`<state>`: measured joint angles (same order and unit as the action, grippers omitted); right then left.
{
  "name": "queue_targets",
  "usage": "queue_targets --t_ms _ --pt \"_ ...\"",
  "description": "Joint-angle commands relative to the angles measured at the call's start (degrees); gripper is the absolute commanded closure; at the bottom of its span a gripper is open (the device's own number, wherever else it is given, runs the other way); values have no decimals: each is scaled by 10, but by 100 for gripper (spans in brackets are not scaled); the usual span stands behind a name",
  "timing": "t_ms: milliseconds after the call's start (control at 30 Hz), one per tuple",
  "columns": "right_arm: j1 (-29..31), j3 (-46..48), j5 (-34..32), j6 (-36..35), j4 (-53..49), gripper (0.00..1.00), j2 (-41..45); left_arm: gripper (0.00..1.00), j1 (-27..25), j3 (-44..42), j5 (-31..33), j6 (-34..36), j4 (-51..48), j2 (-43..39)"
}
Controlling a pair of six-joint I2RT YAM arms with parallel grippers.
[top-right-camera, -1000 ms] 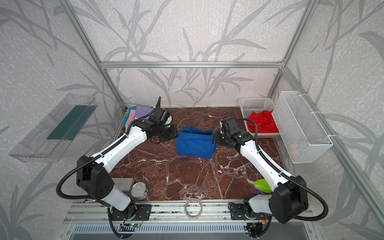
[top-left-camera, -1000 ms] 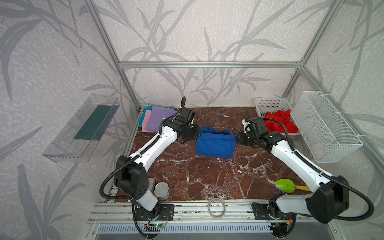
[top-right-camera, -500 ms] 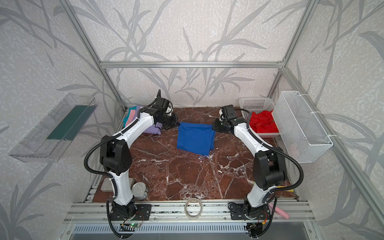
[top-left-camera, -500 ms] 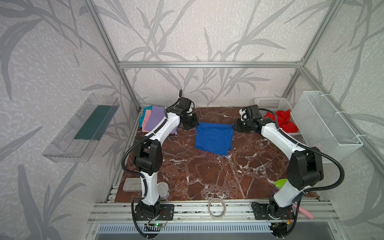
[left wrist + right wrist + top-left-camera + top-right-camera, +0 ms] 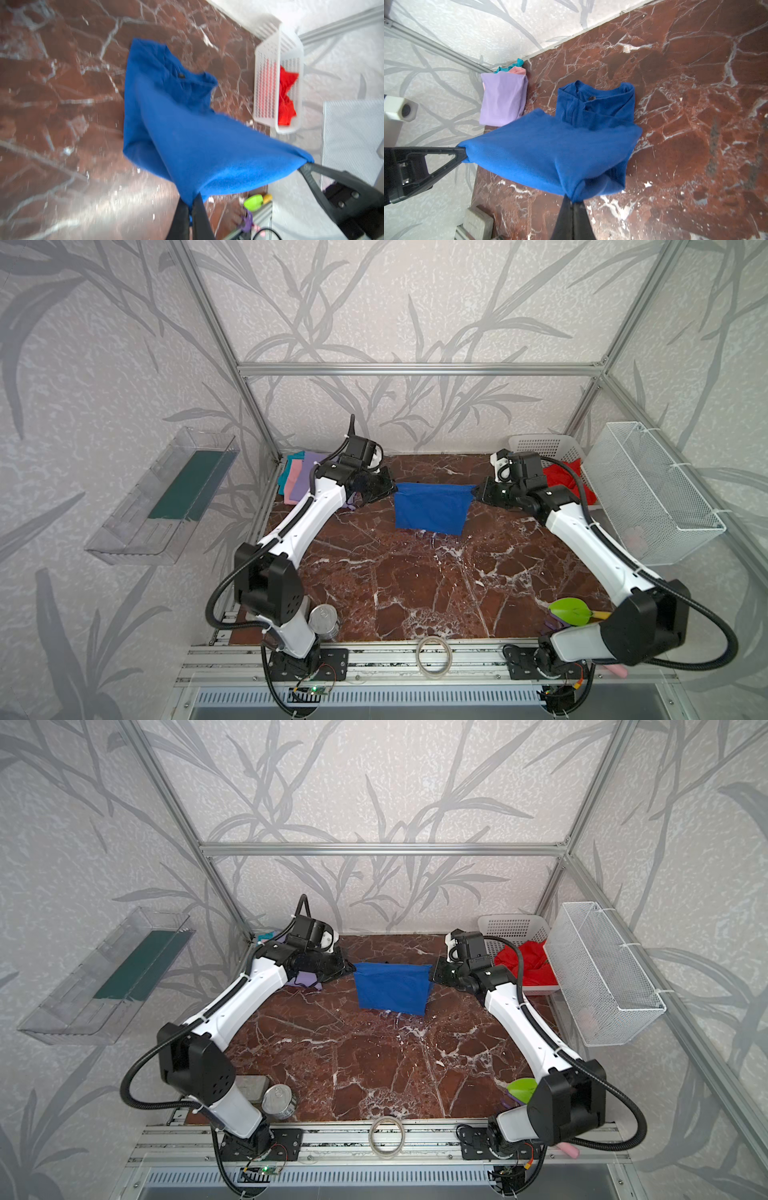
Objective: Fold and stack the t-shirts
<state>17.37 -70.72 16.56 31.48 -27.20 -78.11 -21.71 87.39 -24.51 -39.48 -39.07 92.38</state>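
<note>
blue t-shirt point(image 5: 430, 510) stretched taut between left end effector point(image 5: 394, 488) and right end effector point(image 5: 477, 490), each clamped on one corner for straight fold edge; collar half lies on tabletop point(image 5: 415, 580) beneath; folded lavender stack point(image 5: 300, 483) just behind left end effector, probable stacking spot

A robot lab cell: aluminium frame point(image 5: 419, 369) and leaf-print panels point(image 5: 457, 418) stand behind the left gripper point(image 5: 395, 488) and right gripper point(image 5: 475, 489), marble-look tabletop point(image 5: 415, 585) beneath.

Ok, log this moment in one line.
left end effector: shut on blue t-shirt | right end effector: shut on blue t-shirt | shirt: stretched between, collar end on table
</note>
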Motion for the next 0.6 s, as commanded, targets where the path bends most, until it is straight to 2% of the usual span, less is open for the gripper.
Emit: queue_targets --t_ms 0,133,300,400,567 --pt "14 77 -19 19 -13 100 60 100 -17 -102 22 -26 15 -61" --pt "29 211 -17 72 20 100 129 100 -46 -254 29 -74 74 -139" --pt "52 327 -23 121 38 100 191 100 -65 -358 36 -113 100 -192" --pt "52 333 -34 117 24 100 206 100 -66 -341 53 -102 90 -195" --pt "49 274 -63 83 15 100 172 100 -65 -239 72 -58 64 -134"
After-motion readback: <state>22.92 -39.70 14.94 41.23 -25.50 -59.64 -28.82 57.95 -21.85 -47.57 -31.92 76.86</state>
